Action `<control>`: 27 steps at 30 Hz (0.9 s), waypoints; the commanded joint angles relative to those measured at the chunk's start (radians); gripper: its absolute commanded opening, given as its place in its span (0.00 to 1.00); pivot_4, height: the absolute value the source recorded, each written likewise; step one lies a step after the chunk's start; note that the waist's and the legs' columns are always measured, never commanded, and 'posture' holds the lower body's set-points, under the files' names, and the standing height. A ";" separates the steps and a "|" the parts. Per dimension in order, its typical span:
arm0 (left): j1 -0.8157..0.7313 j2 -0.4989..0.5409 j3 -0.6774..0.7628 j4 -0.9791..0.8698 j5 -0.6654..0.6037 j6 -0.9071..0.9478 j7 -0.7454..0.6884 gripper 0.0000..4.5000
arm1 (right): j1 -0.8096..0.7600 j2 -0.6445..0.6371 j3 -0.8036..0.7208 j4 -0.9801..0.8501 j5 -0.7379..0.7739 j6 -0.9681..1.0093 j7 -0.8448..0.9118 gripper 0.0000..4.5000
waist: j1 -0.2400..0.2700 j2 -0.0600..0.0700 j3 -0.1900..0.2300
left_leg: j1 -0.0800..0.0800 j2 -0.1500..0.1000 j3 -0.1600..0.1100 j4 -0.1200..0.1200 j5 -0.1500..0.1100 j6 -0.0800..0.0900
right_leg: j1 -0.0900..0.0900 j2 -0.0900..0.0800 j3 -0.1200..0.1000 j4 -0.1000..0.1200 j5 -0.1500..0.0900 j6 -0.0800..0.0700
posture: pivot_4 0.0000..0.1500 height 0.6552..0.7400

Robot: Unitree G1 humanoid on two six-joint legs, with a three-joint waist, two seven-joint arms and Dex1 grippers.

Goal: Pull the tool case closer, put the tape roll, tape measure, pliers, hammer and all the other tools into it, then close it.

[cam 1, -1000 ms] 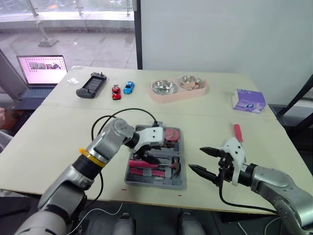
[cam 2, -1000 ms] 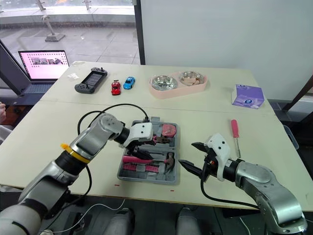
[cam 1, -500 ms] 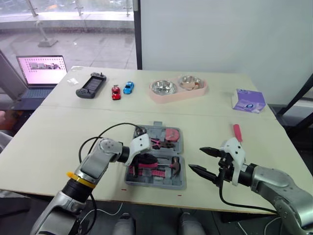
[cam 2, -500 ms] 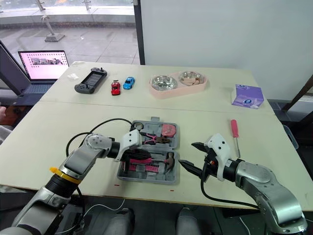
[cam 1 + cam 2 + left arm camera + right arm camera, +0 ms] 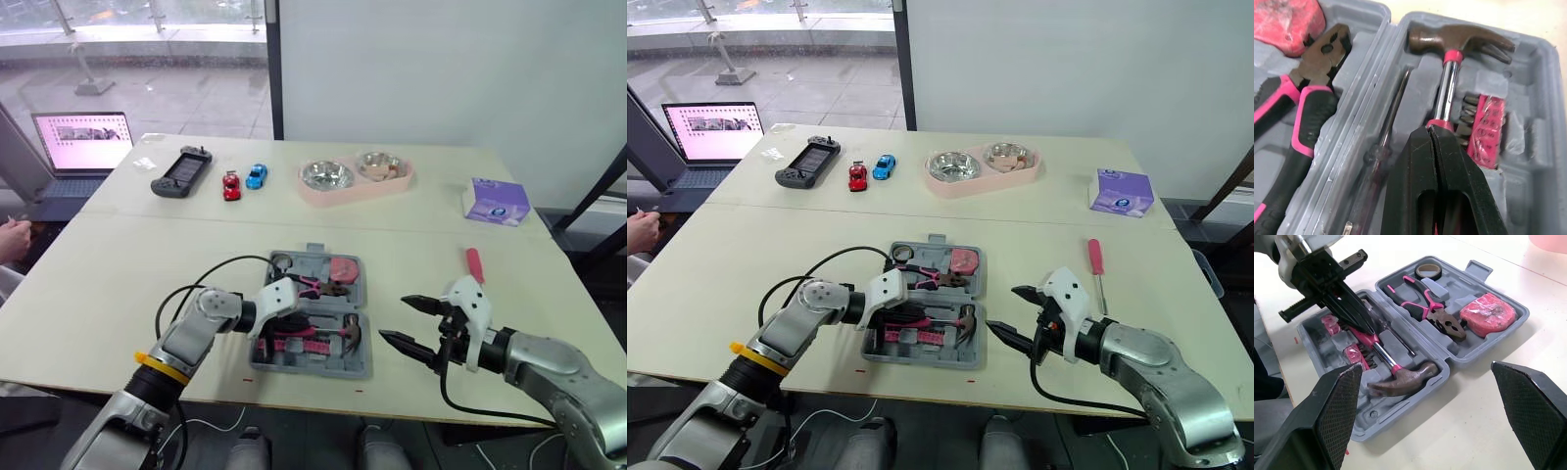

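Now: left end effector has its fingers pressed together, tips lying along the handle of the hammer in the near half of the open tool case. Its forearm angles in from the near left, elbow bent. Pliers, tape measure and tape roll sit in the far half. Right end effector is spread wide, hovering just right of the case, forearm low over the bench. A red screwdriver lies on the bench beyond it.
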State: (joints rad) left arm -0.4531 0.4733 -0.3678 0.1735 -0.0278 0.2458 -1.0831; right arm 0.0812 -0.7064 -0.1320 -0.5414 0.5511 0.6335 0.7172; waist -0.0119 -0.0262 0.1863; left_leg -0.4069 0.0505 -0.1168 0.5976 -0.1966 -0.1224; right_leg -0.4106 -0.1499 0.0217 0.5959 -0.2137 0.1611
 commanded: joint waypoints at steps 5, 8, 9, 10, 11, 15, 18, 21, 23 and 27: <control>0.061 0.031 -0.082 0.111 0.102 -0.038 0.021 0.01 | 0.013 -0.017 -0.041 -0.036 0.016 0.006 0.000 1.00 | 0.000 0.005 -0.009 | 0.001 0.000 0.000 0.000 0.000 0.000 | 0.001 0.000 0.000 0.000 -0.001 0.001 | 1.00 1.00; 0.074 0.029 -0.099 0.143 0.113 -0.030 0.025 0.01 | 0.013 -0.022 -0.049 -0.041 0.023 0.014 0.001 1.00 | 0.000 0.007 -0.020 | 0.002 0.000 0.000 0.000 0.000 0.000 | 0.002 0.000 0.000 -0.001 -0.001 0.001 | 1.00 1.00; 0.077 0.032 -0.109 0.153 0.120 -0.030 0.024 0.01 | 0.015 -0.024 -0.052 -0.043 0.025 0.016 0.002 1.00 | -0.001 0.008 -0.023 | 0.003 0.000 0.000 0.000 -0.001 0.001 | 0.003 0.000 0.000 -0.001 -0.001 0.002 | 1.00 1.00; 0.079 0.034 -0.117 0.159 0.125 -0.027 0.024 0.01 | 0.017 -0.026 -0.054 -0.044 0.026 0.017 0.003 1.00 | -0.001 0.008 -0.025 | 0.004 0.000 0.000 0.000 -0.001 0.002 | 0.004 0.000 0.000 -0.001 -0.002 0.002 | 1.00 1.00; 0.081 0.036 -0.131 0.164 0.135 -0.015 0.023 0.01 | 0.019 -0.028 -0.057 -0.046 0.028 0.019 0.004 1.00 | -0.002 0.009 -0.027 | 0.005 0.000 0.000 0.000 -0.002 0.002 | 0.004 0.000 0.000 -0.001 -0.002 0.002 | 1.00 1.00; 0.072 0.027 -0.157 0.178 0.160 0.013 0.027 0.01 | 0.021 -0.034 -0.064 -0.047 0.032 0.023 0.008 1.00 | -0.002 0.009 -0.035 | 0.010 0.000 0.001 -0.001 -0.004 0.004 | 0.008 -0.001 0.000 -0.002 -0.003 0.002 | 1.00 1.00; 0.061 0.011 -0.178 0.206 0.183 0.043 0.042 0.01 | 0.014 -0.038 -0.066 -0.047 0.034 0.030 0.010 1.00 | -0.001 0.010 -0.042 | 0.015 0.000 0.002 -0.001 -0.005 0.006 | 0.014 -0.001 0.000 -0.005 -0.004 0.001 | 1.00 1.00; 0.067 0.012 -0.186 0.215 0.182 0.046 0.044 0.01 | 0.010 -0.041 -0.066 -0.047 0.035 0.033 0.012 1.00 | -0.002 0.015 -0.051 | 0.016 0.000 0.002 -0.002 -0.007 0.008 | 0.018 -0.001 -0.001 -0.014 -0.004 0.001 | 1.00 1.00; 0.074 0.013 -0.182 0.218 0.178 0.043 0.047 0.01 | 0.008 -0.043 -0.065 -0.044 0.035 0.032 0.015 1.00 | -0.002 0.016 -0.053 | 0.016 0.000 0.002 -0.001 -0.008 0.007 | 0.018 -0.001 -0.001 -0.016 -0.004 0.001 | 1.00 1.00; 0.067 0.009 -0.123 0.207 0.133 0.004 0.058 0.01 | -0.003 -0.048 -0.061 -0.032 0.033 0.028 0.022 1.00 | -0.003 0.017 -0.055 | 0.017 0.000 0.002 -0.001 -0.011 0.007 | 0.017 -0.001 -0.002 -0.016 -0.004 0.001 | 1.00 1.00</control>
State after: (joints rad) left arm -0.4514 0.4545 -0.4509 0.2500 0.0448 0.2042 -1.0371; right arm 0.0949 -0.7423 -0.1710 -0.5473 0.5723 0.6714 0.7334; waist -0.0152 -0.0089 0.1317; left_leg -0.3895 0.0506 -0.1147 0.5963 -0.2077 -0.1152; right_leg -0.3937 -0.1511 0.0198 0.5796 -0.2181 0.1624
